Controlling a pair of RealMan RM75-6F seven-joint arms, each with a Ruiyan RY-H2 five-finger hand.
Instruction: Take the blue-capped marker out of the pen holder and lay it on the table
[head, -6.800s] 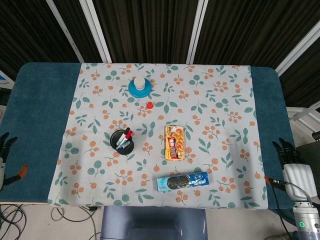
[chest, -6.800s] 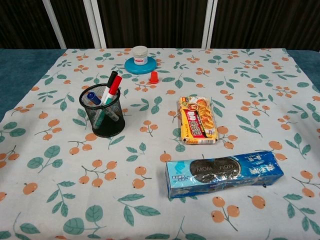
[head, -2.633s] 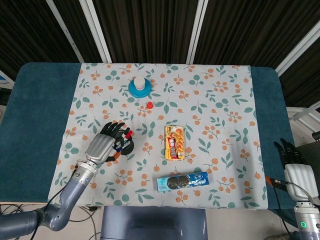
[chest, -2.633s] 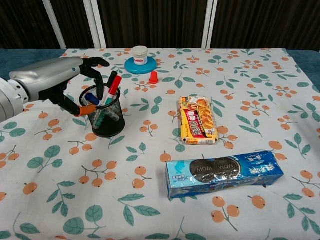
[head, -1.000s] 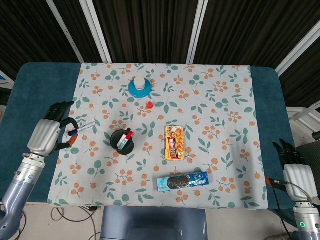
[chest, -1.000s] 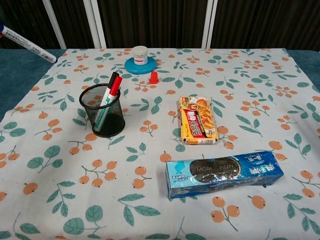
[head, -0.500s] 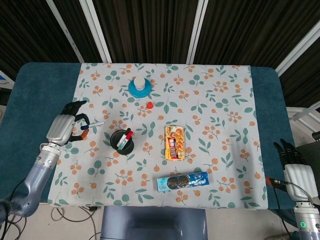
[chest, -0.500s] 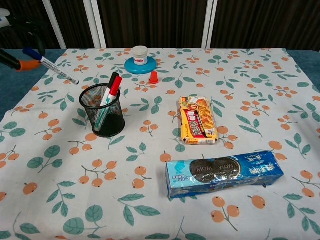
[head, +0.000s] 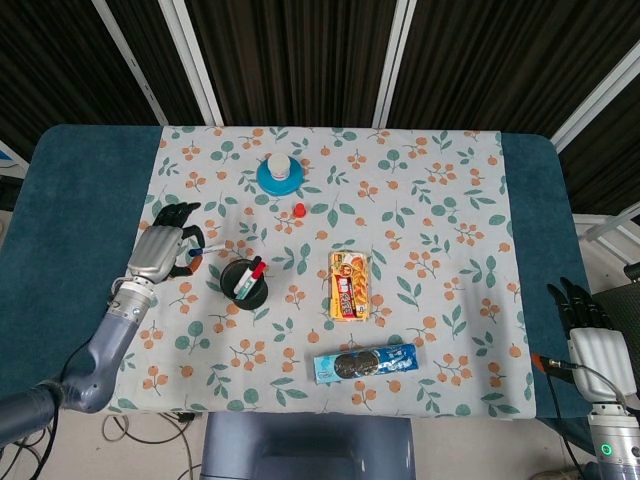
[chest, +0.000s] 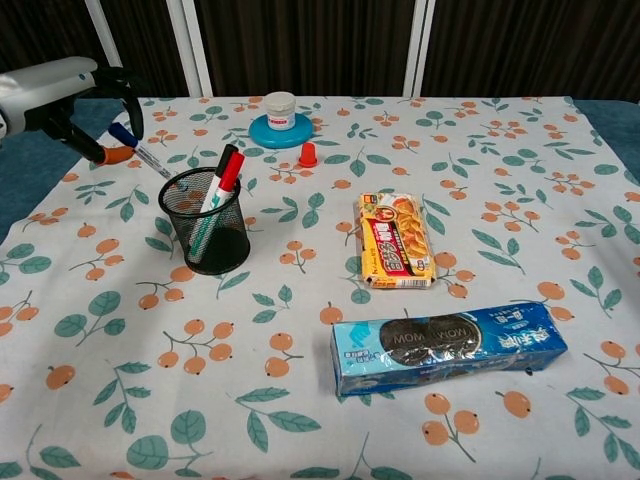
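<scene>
Left of pen holder (chest: 206, 222), left hand (head: 163, 250) pinches blue-capped marker (chest: 142, 153), other fingers extended clear of it; marker out of holder, tilted, tip near holder rim, above cloth. Right hand (head: 590, 335) idle off table's right edge, fingers apart, holding nothing. Step judged: lay-down. Next: lower marker flat onto bare cloth left of holder, clear of rim, release.

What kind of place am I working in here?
Probably a lab set-up for robot tests: a table under a floral cloth, staged with a pen holder, snack packs and a jar, with loose cables on the floor.
</scene>
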